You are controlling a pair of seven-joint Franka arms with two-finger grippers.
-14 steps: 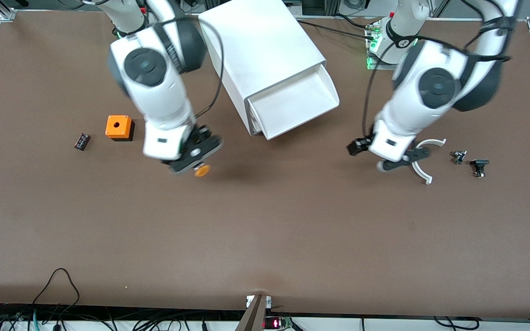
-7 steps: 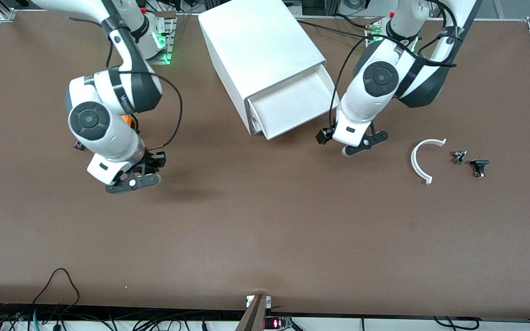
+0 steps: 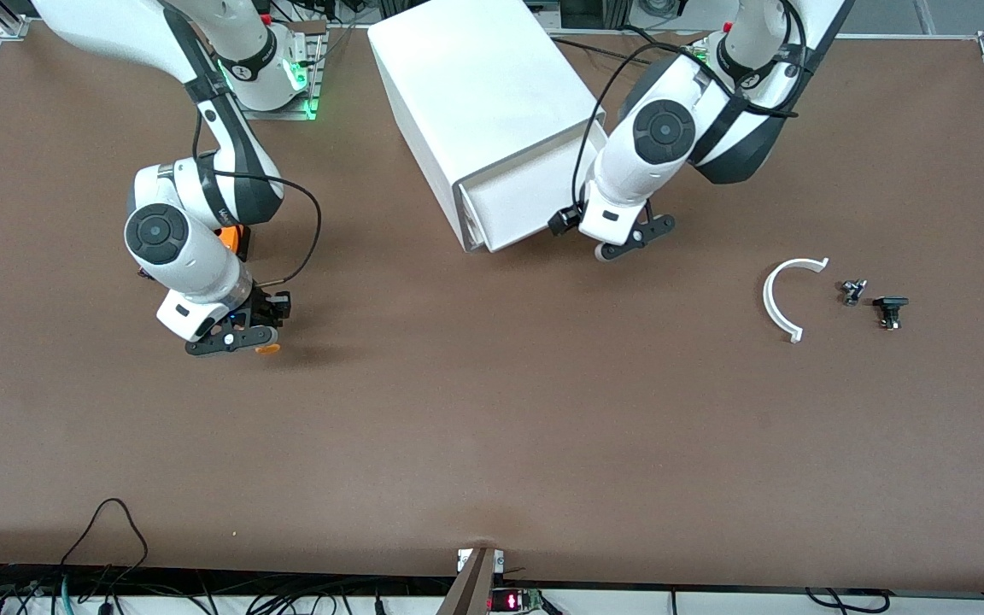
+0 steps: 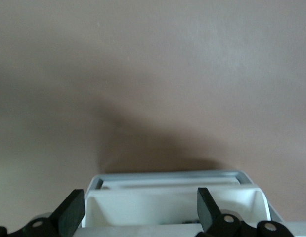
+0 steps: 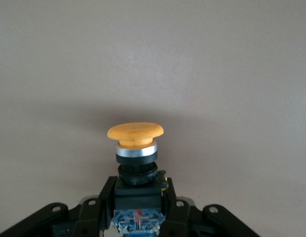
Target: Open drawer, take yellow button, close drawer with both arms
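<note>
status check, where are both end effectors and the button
Right end effector shut on button, over bare table. Left end effector open at the open top drawer. Nothing in the way.

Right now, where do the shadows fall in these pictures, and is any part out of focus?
Front view: even light, soft shadow on the table beside the right gripper. Left wrist view: a broad dark shadow lies on the table above the drawer; the near fingers look soft. Right wrist view: the button is sharp, with a faint shadow around it.
</note>
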